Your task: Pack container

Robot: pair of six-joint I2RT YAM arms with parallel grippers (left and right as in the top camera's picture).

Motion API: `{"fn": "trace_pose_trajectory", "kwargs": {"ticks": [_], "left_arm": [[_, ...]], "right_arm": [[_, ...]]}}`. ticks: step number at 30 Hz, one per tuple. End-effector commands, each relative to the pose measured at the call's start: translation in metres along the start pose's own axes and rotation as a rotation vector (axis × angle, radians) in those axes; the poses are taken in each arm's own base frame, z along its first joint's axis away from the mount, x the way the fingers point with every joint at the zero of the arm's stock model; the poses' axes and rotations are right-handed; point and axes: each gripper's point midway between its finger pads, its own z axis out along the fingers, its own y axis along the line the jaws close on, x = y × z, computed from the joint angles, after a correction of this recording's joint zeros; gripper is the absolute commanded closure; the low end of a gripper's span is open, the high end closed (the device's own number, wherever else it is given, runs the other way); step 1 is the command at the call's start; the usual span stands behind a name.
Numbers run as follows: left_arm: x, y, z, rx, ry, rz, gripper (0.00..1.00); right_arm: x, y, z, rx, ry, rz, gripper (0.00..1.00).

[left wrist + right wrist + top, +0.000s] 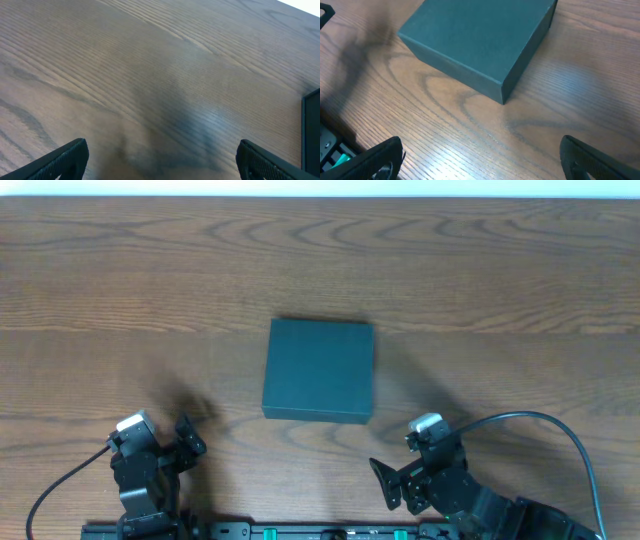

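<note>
Two hazards stand out at this stage of packing. First, the container (319, 370) lies shut. A push on its lid from one side alone would probably skid the box across the smooth wood-grain desk (500, 270) rather than lift the flap, so bracing by the other arm seems needed. Second, the box looks broad against the fingers' spread. A grasp across its full width may slip off the matte walls, and an edge or the flap's lip looks the safer purchase. A lesser risk is that both arms must converge on one object, from about 8 and 5 o'clock of it. The right arm's black cable (560, 425), looping out at 4 o'clock of the box, could also drag on a long reach. No goods for packing appear in any view, so what goes inside cannot be told.

Left gripper (162, 160): fingers spread wide, holding nothing, over bare desk. The container shows only as a dark sliver at 3 o'clock of its view.

Right gripper (480, 152): fingers likewise wide and empty, with the box ahead at 12 o'clock, near but apart.

Container: dark green, matte, squarish and low, with crisp edges and plain walls. It sits flat at the desk's centre, at about 2 o'clock from the left gripper and 11 o'clock from the right. The lid is flush, and no seam or hinge line can be made out.
</note>
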Motion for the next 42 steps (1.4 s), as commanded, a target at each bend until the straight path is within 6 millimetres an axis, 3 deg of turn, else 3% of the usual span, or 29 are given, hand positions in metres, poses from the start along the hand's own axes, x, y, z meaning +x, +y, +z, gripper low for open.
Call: {"fn": "trace_pose_trajectory", "kwargs": {"ticks": [1,8,14,19,22,29,42], "left_arm": [[0.002,0.002,0.001,-0.010,-0.001,0.005,0.05],[0.002,0.002,0.001,-0.010,-0.001,0.005,0.05],[0.002,0.002,0.001,-0.010,-0.001,0.005,0.05],[0.002,0.002,0.001,-0.010,-0.001,0.005,0.05],[0.002,0.002,0.001,-0.010,-0.001,0.005,0.05],[0.002,0.002,0.001,-0.010,-0.001,0.005,0.05],[0.002,0.002,0.001,-0.010,-0.001,0.005,0.05]], "right_arm": [[-0.006,0.000,-0.003,0.001,-0.016,0.000,0.01],[0.002,-0.007,-0.007,0.019,0.002,-0.047,0.01],[0.003,-0.016,0.002,-0.017,-0.036,-0.326,0.01],[0.009,-0.056,0.013,0.119,-0.088,-0.230,0.01],[0.021,-0.066,0.024,0.133,-0.118,-0.198,0.01],[0.047,-0.064,0.041,0.071,-0.138,-0.194,0.01],[0.045,-0.059,0.038,0.046,-0.155,-0.211,0.01]]}}
